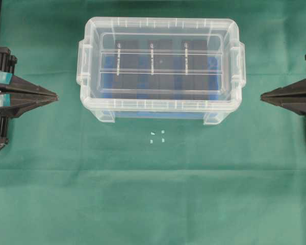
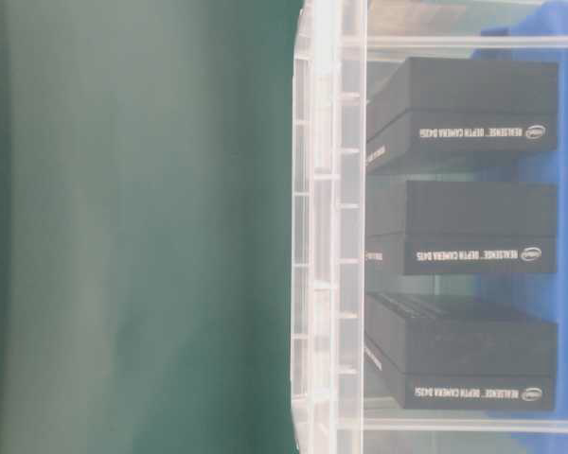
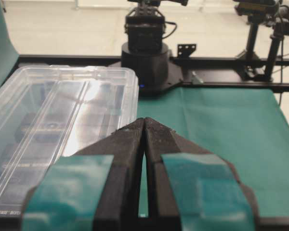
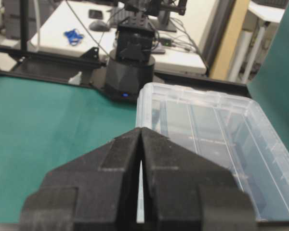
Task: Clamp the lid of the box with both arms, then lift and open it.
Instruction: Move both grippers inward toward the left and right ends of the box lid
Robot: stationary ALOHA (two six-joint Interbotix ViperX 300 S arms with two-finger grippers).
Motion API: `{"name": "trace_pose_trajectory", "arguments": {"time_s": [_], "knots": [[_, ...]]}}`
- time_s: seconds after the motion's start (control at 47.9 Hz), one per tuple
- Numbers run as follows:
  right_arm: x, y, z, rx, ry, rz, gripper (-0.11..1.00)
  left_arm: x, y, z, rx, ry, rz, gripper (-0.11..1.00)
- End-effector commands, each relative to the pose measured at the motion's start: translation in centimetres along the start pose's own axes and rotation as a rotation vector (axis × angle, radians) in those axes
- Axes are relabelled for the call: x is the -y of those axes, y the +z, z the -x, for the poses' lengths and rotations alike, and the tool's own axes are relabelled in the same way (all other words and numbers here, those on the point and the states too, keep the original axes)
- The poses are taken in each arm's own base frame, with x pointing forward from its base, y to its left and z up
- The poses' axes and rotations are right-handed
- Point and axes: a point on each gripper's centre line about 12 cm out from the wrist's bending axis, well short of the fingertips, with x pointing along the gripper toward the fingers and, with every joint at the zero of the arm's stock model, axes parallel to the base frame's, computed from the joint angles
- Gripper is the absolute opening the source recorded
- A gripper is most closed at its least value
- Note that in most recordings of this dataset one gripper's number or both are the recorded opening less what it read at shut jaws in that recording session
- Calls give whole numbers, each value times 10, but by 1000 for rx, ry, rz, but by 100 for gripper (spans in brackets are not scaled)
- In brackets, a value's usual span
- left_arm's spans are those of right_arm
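Overhead view looks straight down; table-level view sits close, rotated sideways; wrist views face inward. All show the box.

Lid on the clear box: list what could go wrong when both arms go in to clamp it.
Both end effectors, left and right, are shut and would need opening first. The lid is clear and glossy, so its edges may be misjudged. A tight lid could drag the box up too.

Your table-level view crops the box at top, bottom and right. Overhead, both arms run off-frame; the white specks are too small to identify.
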Motion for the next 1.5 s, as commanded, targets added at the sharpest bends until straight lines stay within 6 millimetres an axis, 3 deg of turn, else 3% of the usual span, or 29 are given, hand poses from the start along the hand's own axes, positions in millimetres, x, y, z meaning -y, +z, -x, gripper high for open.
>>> {"name": "trace_pose_trajectory", "arguments": {"time_s": [0.0,0.355,0.626,0.898,1.169,1.483], "knots": [[2,8,-3,12,-9,8,0,0,9,-4,-3,-2,-24,2],[8,15,-9,-57,-37,8,0,-4,11,-4,-6,17,-37,2],[45,23,-6,-87,-216,26,0,-37,18,-4,-46,181,-47,2],[69,32,-2,-122,-332,59,0,-63,23,1,-50,309,-55,2],[74,29,-1,-164,-353,45,0,-65,19,2,-110,322,-43,1],[75,17,1,-373,-363,-21,0,-65,7,6,-325,324,8,1]]}}
